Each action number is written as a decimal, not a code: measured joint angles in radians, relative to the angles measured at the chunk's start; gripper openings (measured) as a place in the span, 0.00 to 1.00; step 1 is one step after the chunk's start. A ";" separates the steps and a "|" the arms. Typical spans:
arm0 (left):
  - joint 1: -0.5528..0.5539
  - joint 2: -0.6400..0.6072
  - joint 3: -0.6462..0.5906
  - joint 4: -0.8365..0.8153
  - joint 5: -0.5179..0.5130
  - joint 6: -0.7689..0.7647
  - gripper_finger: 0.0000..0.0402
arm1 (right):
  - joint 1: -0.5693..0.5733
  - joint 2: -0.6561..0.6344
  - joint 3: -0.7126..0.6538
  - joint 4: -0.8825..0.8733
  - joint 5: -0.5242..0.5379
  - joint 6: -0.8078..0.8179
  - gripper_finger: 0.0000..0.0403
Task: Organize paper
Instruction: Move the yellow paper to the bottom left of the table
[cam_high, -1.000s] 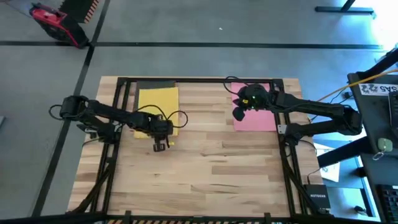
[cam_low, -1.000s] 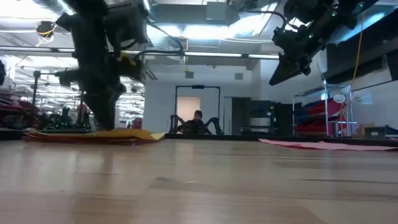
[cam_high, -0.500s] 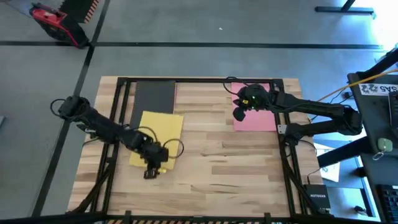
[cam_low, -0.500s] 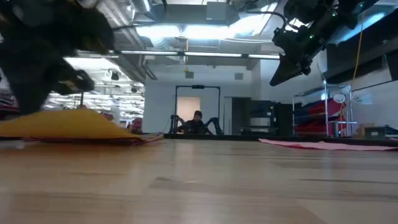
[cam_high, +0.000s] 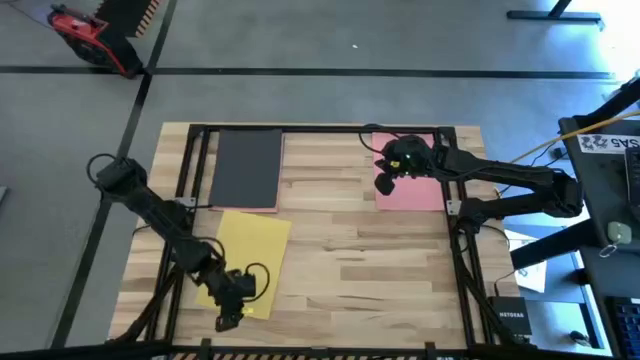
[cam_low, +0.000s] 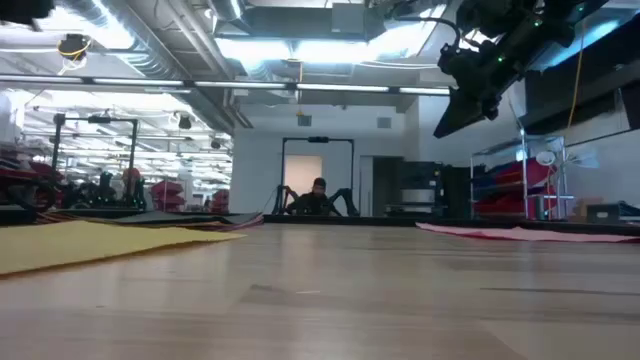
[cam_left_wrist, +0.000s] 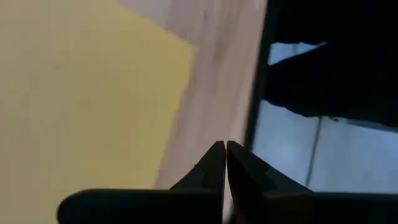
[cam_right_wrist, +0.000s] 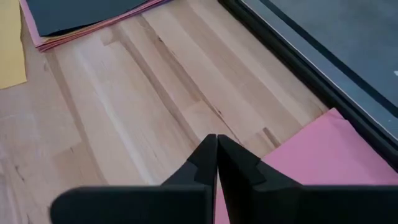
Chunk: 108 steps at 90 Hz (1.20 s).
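A yellow sheet of paper (cam_high: 248, 255) (cam_left_wrist: 81, 93) lies flat on the wood near the table's left front, slightly askew. My left gripper (cam_high: 228, 318) (cam_left_wrist: 224, 149) is shut at that sheet's near edge. A black sheet (cam_high: 248, 168) tops a stack at the far left; pink and orange edges (cam_right_wrist: 93, 28) show under it. A pink sheet (cam_high: 415, 190) (cam_right_wrist: 311, 155) lies flat at the far right. My right gripper (cam_high: 383, 186) (cam_right_wrist: 216, 142) is shut and hangs well above the pink sheet's left edge, touching nothing. My left gripper's shut fingertips (cam_left_wrist: 214, 158) show over bare wood just beside the yellow sheet's edge (cam_left_wrist: 177, 118). I cannot tell whether they touch the sheet or the table.
A black metal frame (cam_high: 300, 128) runs along the table's far edge and down both sides. Bare wood (cam_high: 360, 260) fills the middle and the near right. In the room beyond the table a person (cam_low: 318, 195) sits far off.
My left gripper has gone toward the table's near edge, shut throughout. The yellow sheet has slid with it off the far-left stack to the near left, turning a little. The black sheet beneath now shows uncovered.
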 joint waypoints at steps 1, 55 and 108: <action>-0.001 0.001 0.000 0.007 -0.001 -0.011 0.00 | 0.000 0.000 0.000 0.001 0.000 0.000 0.00; 0.107 0.011 -0.006 -0.528 -0.195 -0.341 0.00 | 0.000 0.000 0.000 0.002 -0.002 0.001 0.00; 0.261 0.000 -0.133 -0.343 -0.326 -0.526 0.00 | 0.000 0.000 0.000 0.006 -0.005 0.000 0.00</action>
